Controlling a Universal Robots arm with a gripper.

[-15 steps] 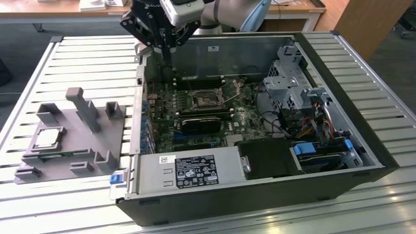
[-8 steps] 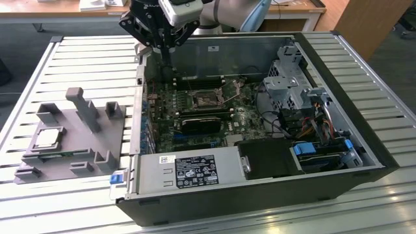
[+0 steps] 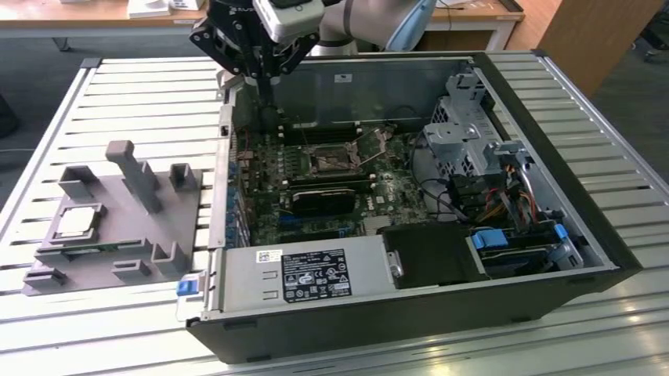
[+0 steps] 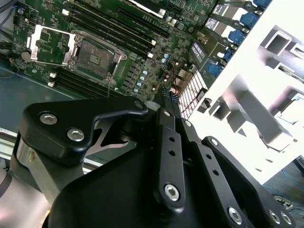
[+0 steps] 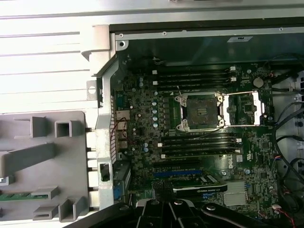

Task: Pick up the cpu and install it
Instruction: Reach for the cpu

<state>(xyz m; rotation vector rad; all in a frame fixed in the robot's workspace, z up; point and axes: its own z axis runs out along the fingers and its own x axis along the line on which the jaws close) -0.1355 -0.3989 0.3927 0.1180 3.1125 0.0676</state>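
The cpu (image 3: 77, 222), a small flat square chip with a silvery-grey metal top and a thin pale rim, lies flat in a recess of the large grey plastic tray (image 3: 121, 235), at the exterior view's left. Upright posts of the tray rise just beside it on the side towards the case.

The tray rests on the desk (image 3: 136, 94), a pale surface of parallel metal slats. It is just beside the black computer case (image 3: 418, 313), which lies on its side with the panel off.

Inside the case, the green motherboard (image 3: 366, 188) carries the black square socket with a metal frame (image 5: 199, 111). Its frame is swung open and its bed is bare. Black memory slots (image 5: 194, 78) lie on both sides of the socket. A silver power supply box (image 3: 303, 274) sits at the near wall, and a grey metal drive cage (image 3: 465, 133) at the exterior view's right.

The black gripper (image 3: 265, 92) hangs over the far corner of the case, above the side wall that faces the tray and well apart from the cpu. In both wrist views its jaws are drawn together with nothing between them (image 4: 166, 95).

Beyond the desk lie a grey floor and wooden furniture (image 3: 585, 31).
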